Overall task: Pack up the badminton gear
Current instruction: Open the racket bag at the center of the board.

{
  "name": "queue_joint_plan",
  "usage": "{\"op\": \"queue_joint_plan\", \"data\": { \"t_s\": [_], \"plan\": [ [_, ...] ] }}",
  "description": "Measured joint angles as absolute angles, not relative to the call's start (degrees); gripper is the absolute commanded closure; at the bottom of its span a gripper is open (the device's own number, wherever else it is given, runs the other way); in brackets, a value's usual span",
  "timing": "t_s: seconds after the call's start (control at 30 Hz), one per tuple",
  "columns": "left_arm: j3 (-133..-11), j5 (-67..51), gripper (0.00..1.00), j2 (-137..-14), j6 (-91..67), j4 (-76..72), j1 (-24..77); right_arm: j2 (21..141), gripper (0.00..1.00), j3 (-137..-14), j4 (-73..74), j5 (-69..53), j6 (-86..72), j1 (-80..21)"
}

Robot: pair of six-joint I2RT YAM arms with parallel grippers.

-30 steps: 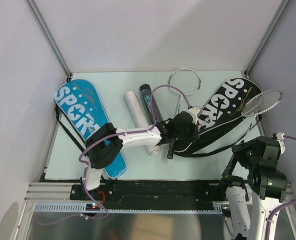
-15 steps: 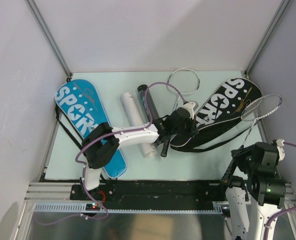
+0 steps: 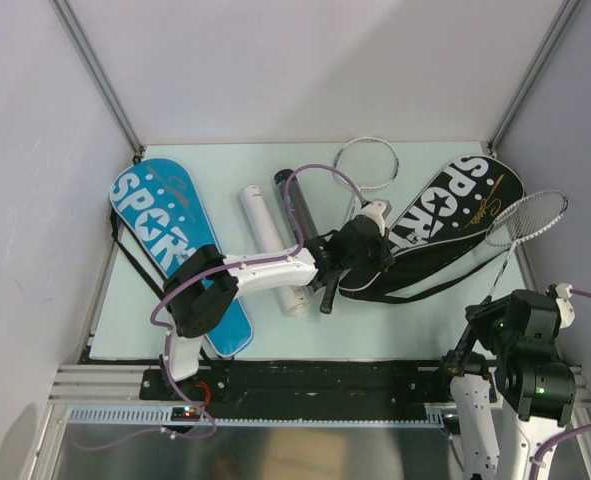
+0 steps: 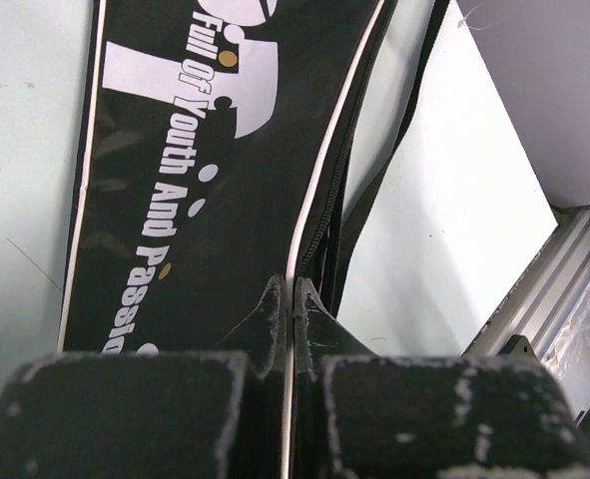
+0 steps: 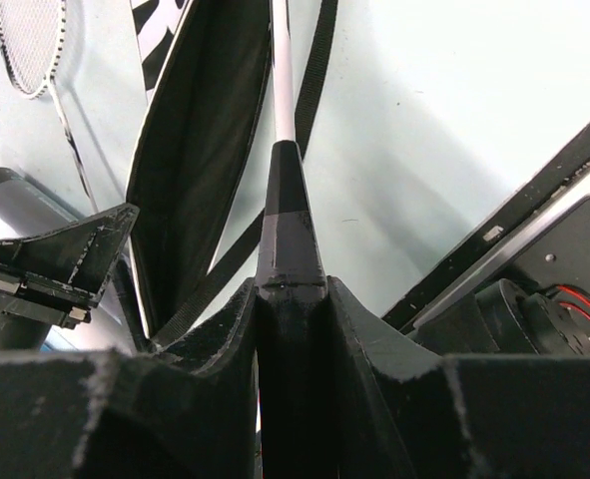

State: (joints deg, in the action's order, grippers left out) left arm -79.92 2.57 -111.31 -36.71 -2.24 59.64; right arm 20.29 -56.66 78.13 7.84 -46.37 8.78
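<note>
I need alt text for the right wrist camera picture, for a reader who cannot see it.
The right pincer grips the black handle of a racket, whose thin shaft runs up beside the open black cover on the pale table. A second racket's head lies at the top left.

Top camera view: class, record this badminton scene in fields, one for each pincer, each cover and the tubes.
left pincer: shut on white-piped edge of black "SPORT" racket cover
right pincer: shut on black handle of thin silver-framed racket
blue "SPORT" racket cover: lying flat, far left
tubes: white plastic tube and black tube, side by side
</note>
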Motion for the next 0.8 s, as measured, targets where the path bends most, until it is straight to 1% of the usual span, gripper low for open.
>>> {"op": "queue_joint_plan", "data": {
  "t_s": [0.47,0.67,0.8],
  "plan": [
    [-79.9,6.7,1.00,-109.6,-39.5,0.0,59.5,21.2,1.00,-58.0,80.1,9.9,-43.2,8.6],
    [-80.1,6.7,1.00,-109.2,-40.6,0.3,59.5,21.0,1.00,-58.0,79.5,9.0,-43.1,8.6],
    [-80.1,5.3,1.00,-109.2,-41.2,0.4,59.5,18.4,1.00,-56.4,76.8,7.0,-44.9,8.6]
  ]
}}
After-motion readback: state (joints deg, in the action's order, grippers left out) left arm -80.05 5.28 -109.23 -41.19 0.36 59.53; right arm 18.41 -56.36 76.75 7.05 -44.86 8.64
